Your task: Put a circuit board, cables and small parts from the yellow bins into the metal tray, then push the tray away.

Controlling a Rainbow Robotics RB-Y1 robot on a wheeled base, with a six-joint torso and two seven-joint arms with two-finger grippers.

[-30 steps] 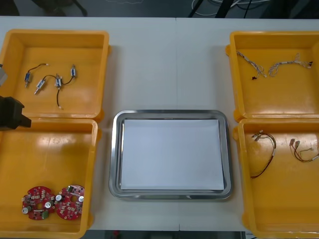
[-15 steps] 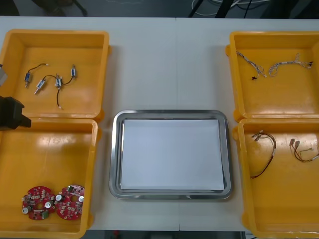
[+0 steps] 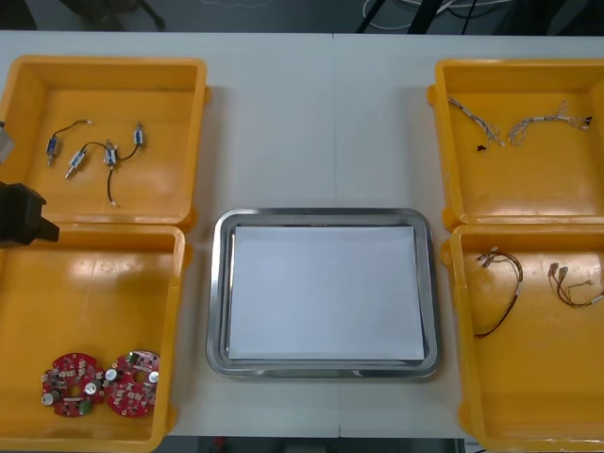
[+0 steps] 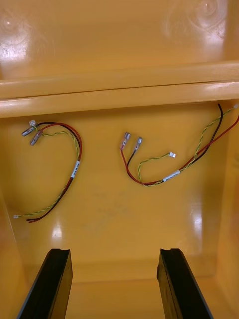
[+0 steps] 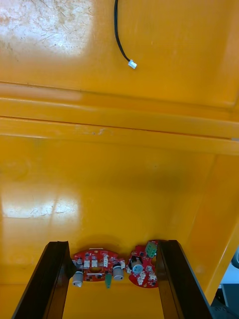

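Two round red circuit boards (image 3: 72, 384) (image 3: 132, 382) lie side by side in the near left yellow bin (image 3: 94, 283). In the left wrist view my left gripper (image 5: 113, 244) is open above that bin, and both boards (image 5: 97, 263) (image 5: 143, 264) lie between its fingers, well below them. My right gripper (image 4: 114, 250) is open over the near right bin (image 3: 528, 377), short of two red and yellow cables (image 4: 69, 169) (image 4: 164, 174) on its floor. The metal tray (image 3: 219, 283), white inside, sits in the middle between the bins.
The far left bin (image 3: 104, 66) holds small metal parts (image 3: 94, 156) each with a short black cable (image 5: 119, 35). The far right bin (image 3: 528, 189) holds twisted blue and white cables (image 3: 477, 123). A black part of the left arm (image 3: 21, 215) juts in over the left bins' shared wall.
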